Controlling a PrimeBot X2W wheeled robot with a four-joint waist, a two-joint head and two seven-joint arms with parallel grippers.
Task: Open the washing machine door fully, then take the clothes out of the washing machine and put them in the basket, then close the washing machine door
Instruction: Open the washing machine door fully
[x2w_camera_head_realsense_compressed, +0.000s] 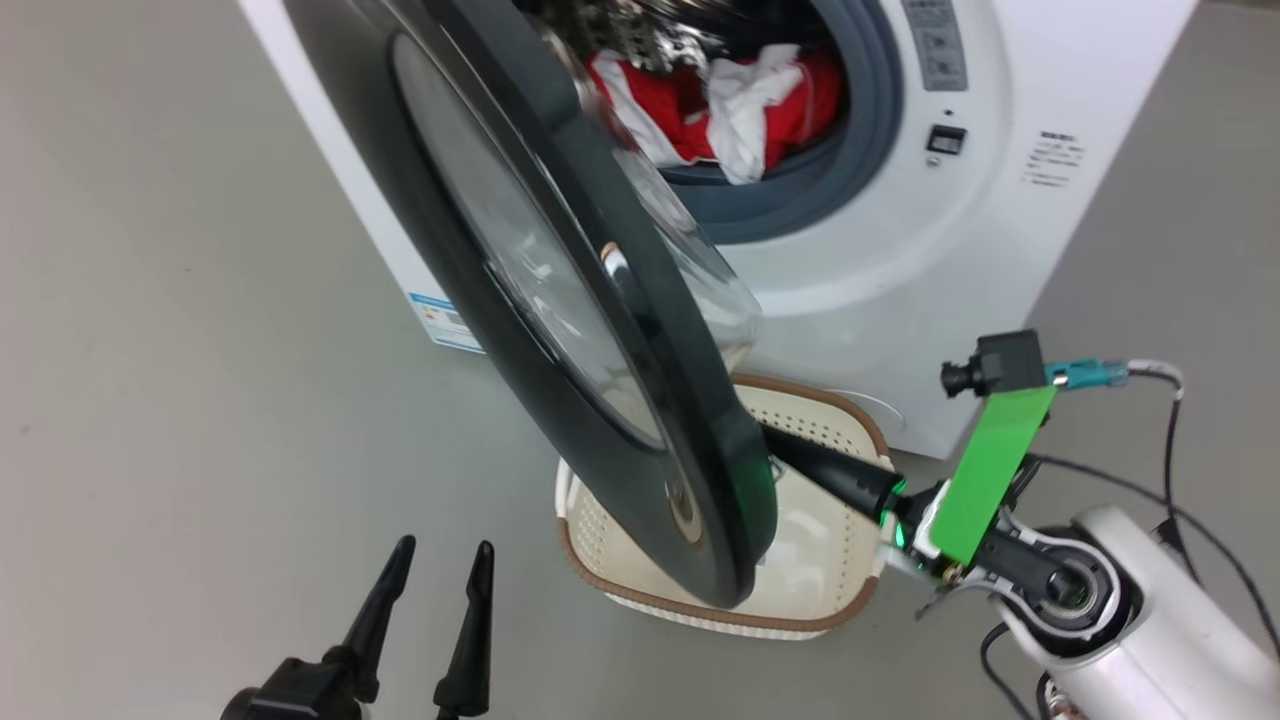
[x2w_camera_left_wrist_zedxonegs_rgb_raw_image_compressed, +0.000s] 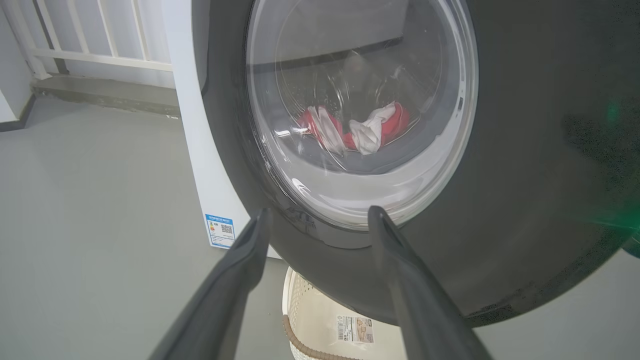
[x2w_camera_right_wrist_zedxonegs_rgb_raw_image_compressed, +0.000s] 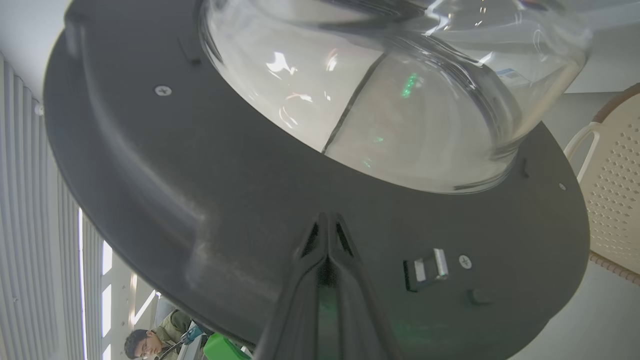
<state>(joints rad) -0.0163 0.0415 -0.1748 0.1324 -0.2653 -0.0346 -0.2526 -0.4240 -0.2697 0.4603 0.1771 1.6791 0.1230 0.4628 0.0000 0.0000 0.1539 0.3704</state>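
Observation:
The washing machine door (x2w_camera_head_realsense_compressed: 620, 490) stands partly open, its black rim swung out over the basket (x2w_camera_head_realsense_compressed: 700, 615). Red and white clothes (x2w_camera_head_realsense_compressed: 700, 110) lie in the drum of the white washing machine (x2w_camera_head_realsense_compressed: 900, 260); through the glass they show as clothes (x2w_camera_left_wrist_zedxonegs_rgb_raw_image_compressed: 360, 130). My right gripper (x2w_camera_right_wrist_zedxonegs_rgb_raw_image_compressed: 327, 220) is shut, its tips against the door's inner face (x2w_camera_right_wrist_zedxonegs_rgb_raw_image_compressed: 200, 200) just below the glass bowl. In the head view its fingers (x2w_camera_head_realsense_compressed: 830, 470) reach behind the rim. My left gripper (x2w_camera_head_realsense_compressed: 444, 548) hangs open over the floor, facing the door's outer side (x2w_camera_left_wrist_zedxonegs_rgb_raw_image_compressed: 525, 175), apart from it.
The cream basket (x2w_camera_left_wrist_zedxonegs_rgb_raw_image_compressed: 320, 320) sits on the grey floor directly under the door, with a paper label (x2w_camera_left_wrist_zedxonegs_rgb_raw_image_compressed: 355, 328) on its bottom. A metal latch (x2w_camera_right_wrist_zedxonegs_rgb_raw_image_compressed: 425, 267) sits on the door's inner rim. Cables (x2w_camera_head_realsense_compressed: 1170, 450) trail by my right arm. A person (x2w_camera_right_wrist_zedxonegs_rgb_raw_image_compressed: 150, 340) is behind the door.

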